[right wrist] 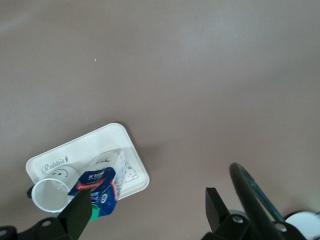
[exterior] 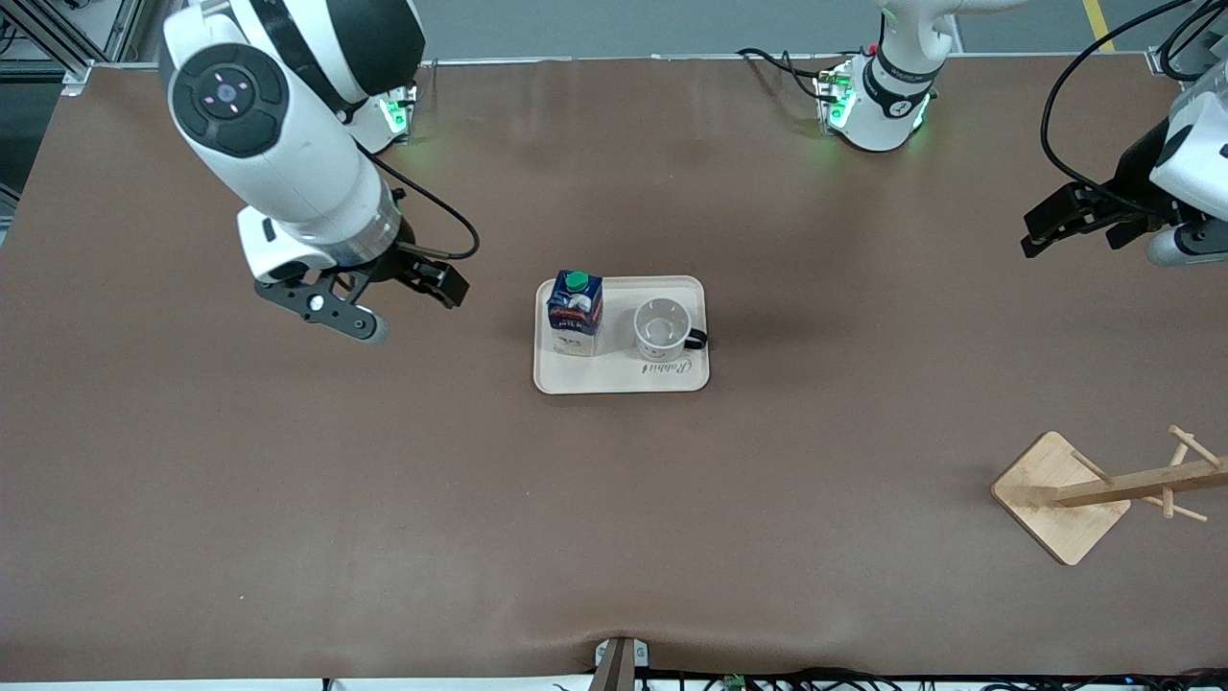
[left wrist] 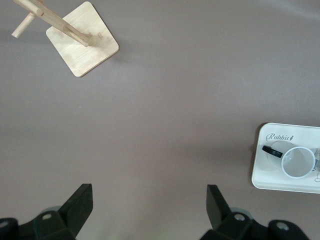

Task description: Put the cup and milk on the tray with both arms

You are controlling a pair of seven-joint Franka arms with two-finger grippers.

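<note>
The cream tray (exterior: 614, 372) lies mid-table. On it stand the dark-blue milk (exterior: 575, 312) with its green cap and, beside it toward the left arm's end, the white cup (exterior: 662, 331) with its black handle. My right gripper (exterior: 414, 312) hangs open and empty over bare table, beside the tray toward the right arm's end. Far off at the left arm's end of the table, my left gripper (exterior: 1031, 233) is open and empty in the air. The right wrist view shows the milk (right wrist: 100, 185), the cup (right wrist: 50, 195) and the tray (right wrist: 95, 145). The left wrist view shows the cup (left wrist: 297, 162) on the tray (left wrist: 262, 170).
A wooden rack on a square base (exterior: 1060, 494) stands near the left arm's end, nearer to the front camera than the tray; the rack (left wrist: 82, 45) also shows in the left wrist view. Brown tabletop surrounds the tray.
</note>
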